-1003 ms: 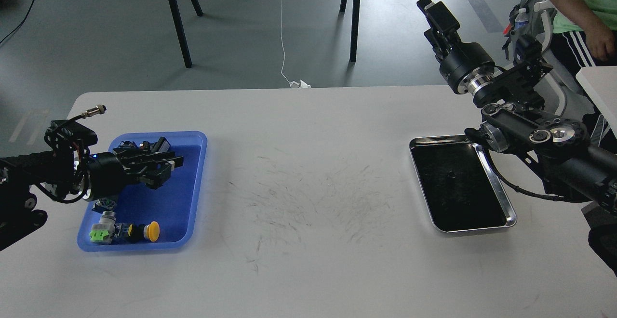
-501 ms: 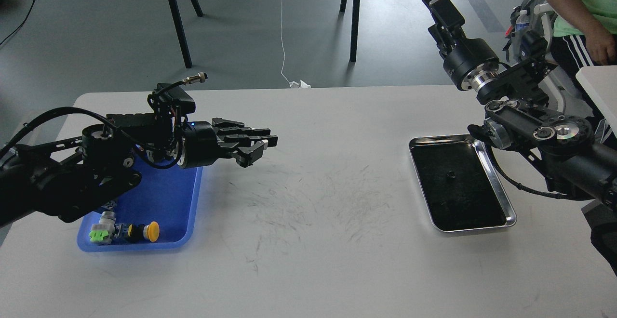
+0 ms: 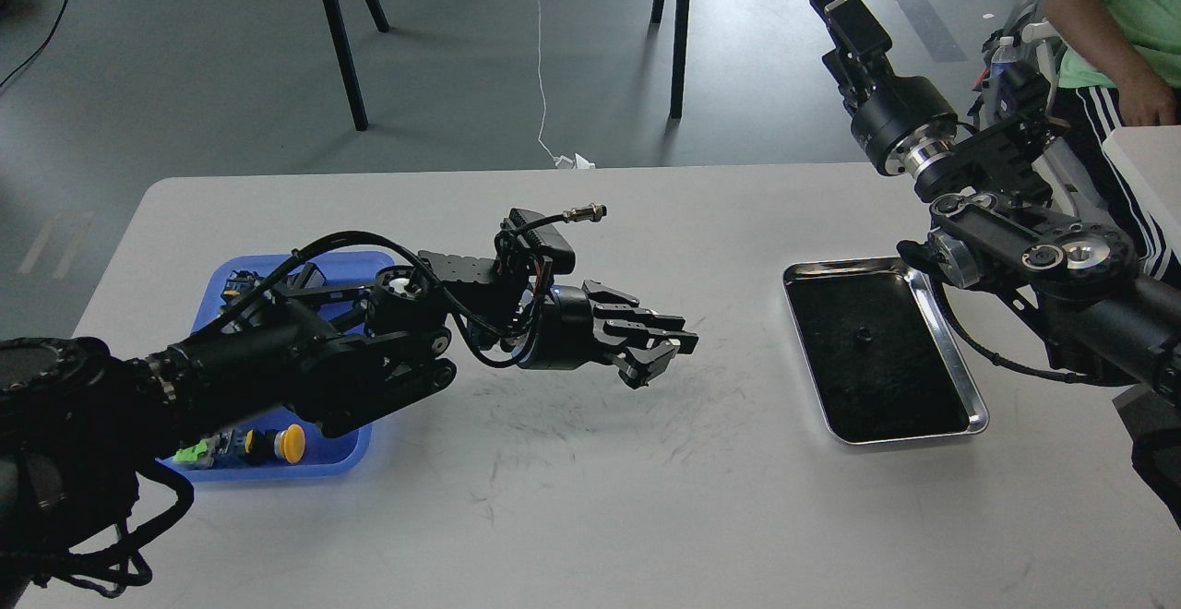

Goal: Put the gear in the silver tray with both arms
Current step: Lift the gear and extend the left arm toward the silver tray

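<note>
The left black two-finger gripper [image 3: 660, 355] hangs over the middle of the white table [image 3: 572, 517]. Its fingers look close together, but whether they clamp a gear I cannot tell. The right black gripper [image 3: 835, 18] is raised beyond the far edge; its fingers I cannot tell either. To do the step well, the carry should go level toward the shiny rectangular silver tray [image 3: 969, 420] near the right edge, and release low over its black floor.

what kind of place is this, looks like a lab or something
Probably a robotics lab or test workshop: a scuffed white table on a grey concrete floor, black tripod legs with loose cables behind it, and a blue plastic tray of small electrical parts.
</note>
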`<action>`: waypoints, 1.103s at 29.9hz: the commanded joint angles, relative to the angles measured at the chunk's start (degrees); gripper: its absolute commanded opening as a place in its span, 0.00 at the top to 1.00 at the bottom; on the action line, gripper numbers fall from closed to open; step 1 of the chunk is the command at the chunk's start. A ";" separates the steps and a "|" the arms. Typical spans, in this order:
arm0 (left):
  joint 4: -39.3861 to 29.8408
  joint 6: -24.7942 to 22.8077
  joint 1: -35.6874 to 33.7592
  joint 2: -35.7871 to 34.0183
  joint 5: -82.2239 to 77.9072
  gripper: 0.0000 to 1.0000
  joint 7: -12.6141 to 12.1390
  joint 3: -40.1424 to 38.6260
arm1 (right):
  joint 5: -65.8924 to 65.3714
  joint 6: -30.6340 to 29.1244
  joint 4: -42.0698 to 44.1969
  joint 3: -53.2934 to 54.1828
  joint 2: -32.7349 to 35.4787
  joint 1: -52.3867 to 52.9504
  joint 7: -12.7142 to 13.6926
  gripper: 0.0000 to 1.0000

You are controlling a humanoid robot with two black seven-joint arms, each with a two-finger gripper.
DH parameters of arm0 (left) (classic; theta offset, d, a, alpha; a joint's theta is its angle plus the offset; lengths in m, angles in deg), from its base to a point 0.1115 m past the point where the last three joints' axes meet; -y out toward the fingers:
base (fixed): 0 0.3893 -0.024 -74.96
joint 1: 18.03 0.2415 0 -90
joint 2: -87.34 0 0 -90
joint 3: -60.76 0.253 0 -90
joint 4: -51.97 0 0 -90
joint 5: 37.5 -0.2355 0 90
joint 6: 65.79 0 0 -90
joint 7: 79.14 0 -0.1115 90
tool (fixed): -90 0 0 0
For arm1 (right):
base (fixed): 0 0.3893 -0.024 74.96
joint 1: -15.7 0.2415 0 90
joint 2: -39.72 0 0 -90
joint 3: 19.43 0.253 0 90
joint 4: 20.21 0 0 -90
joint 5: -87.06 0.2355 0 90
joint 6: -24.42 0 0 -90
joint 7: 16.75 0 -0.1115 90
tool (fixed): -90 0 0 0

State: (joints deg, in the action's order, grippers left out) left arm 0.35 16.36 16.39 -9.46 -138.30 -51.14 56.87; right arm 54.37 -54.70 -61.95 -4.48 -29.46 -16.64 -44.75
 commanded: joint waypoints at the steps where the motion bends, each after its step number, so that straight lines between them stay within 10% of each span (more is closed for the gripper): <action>1: 3.46 0.21 0.30 3.27 0.08 0.79 0.00 0.64 | 0.00 -0.06 0.00 -0.01 0.45 -0.10 0.00 0.06; 21: 11.29 1.35 1.88 6.79 0.87 0.77 0.00 0.55 | -0.09 -0.15 0.00 -0.53 0.45 -0.18 0.00 0.06; 33: 10.58 1.00 1.70 6.79 3.60 0.44 0.00 0.29 | -0.18 -0.15 0.00 -0.71 0.36 -0.10 0.00 0.06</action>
State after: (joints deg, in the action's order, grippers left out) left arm 11.00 17.55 18.17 -2.66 -135.34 -51.14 56.89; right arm 54.23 -54.85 -61.97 -5.23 -29.10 -16.73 -44.75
